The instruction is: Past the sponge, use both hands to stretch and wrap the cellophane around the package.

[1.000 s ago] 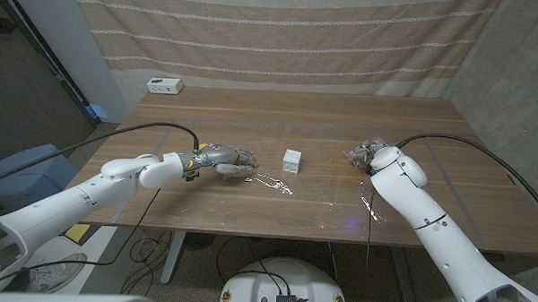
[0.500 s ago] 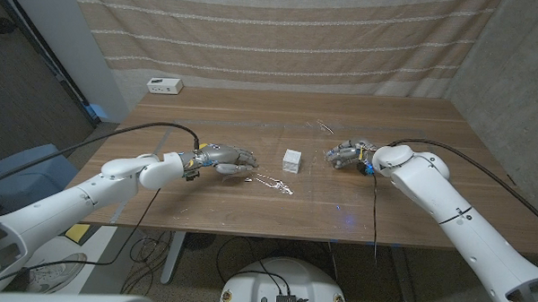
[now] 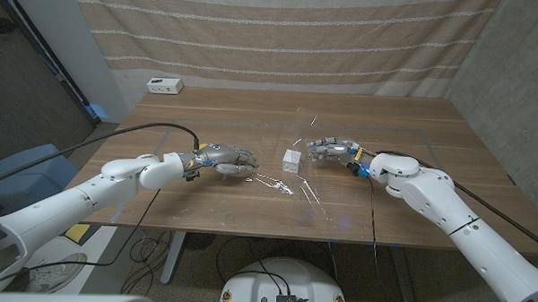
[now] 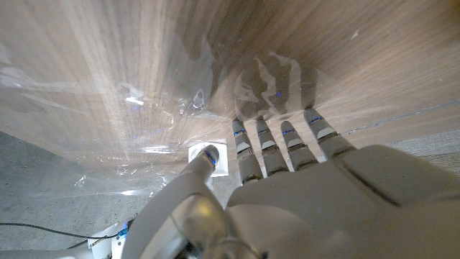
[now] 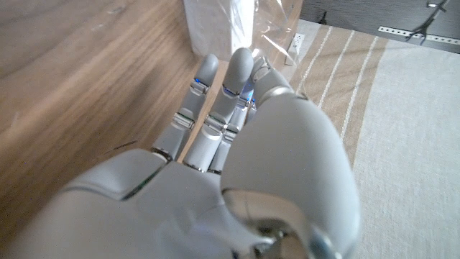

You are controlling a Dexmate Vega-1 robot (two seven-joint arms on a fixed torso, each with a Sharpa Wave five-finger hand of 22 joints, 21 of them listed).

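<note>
1. Head view: the left hand [image 3: 226,158] was low over the table [image 3: 207,113], fingers reaching toward the package [image 3: 292,160], a small white box a short way past its fingertips. Crinkled cellophane [image 3: 277,183] lay on the wood from under those fingers toward the package; whether the hand held it could not be told here.
2. Head view: the right hand [image 3: 334,150] was just beside the package on the other side, fingers stretched toward it, with a raised edge of film glinting above and in front of the fingertips.
3. Head view: a white box [image 3: 164,86] sat at the far corner, well beyond the left hand.
4. Left wrist view: the left hand [image 4: 287,180] had its fingers held straight and close together with the thumb set apart, the film [image 4: 108,108] spread on the table ahead of them. The package [image 4: 208,158] showed between thumb and fingers; no grip was plain.
5. Right wrist view: the right hand [image 5: 215,151] had its fingers extended side by side toward the package [image 5: 219,25], which stood just past the fingertips. A film [image 5: 277,29] edge rose at the fingertips; whether it was pinched could not be told.
</note>
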